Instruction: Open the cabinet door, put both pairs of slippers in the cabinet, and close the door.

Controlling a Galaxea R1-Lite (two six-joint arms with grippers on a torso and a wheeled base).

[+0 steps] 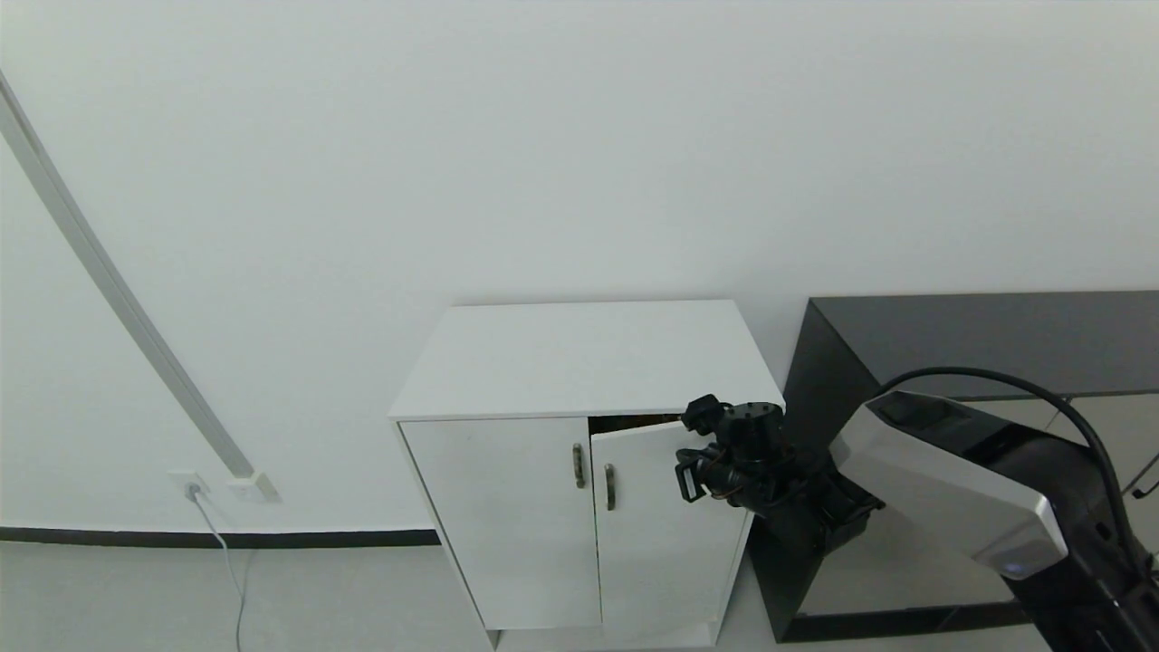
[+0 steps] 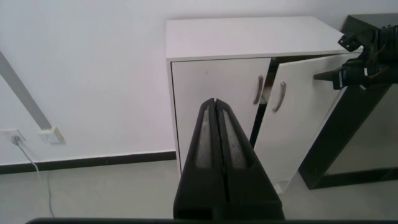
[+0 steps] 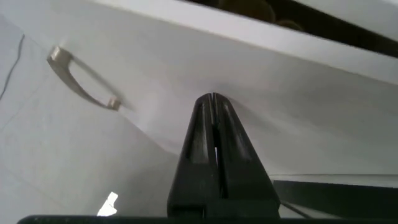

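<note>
Right gripper (image 1: 699,455), fingers pressed together, sits centre-right of the frame at the ajar right door (image 1: 661,534); left gripper (image 2: 214,102), likewise pressed together, faces the cabinet (image 2: 249,30)

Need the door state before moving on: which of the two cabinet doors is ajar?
The right door, next to the right gripper: it is swung out with a dark gap at its top edge; the left door sits flush.
</note>
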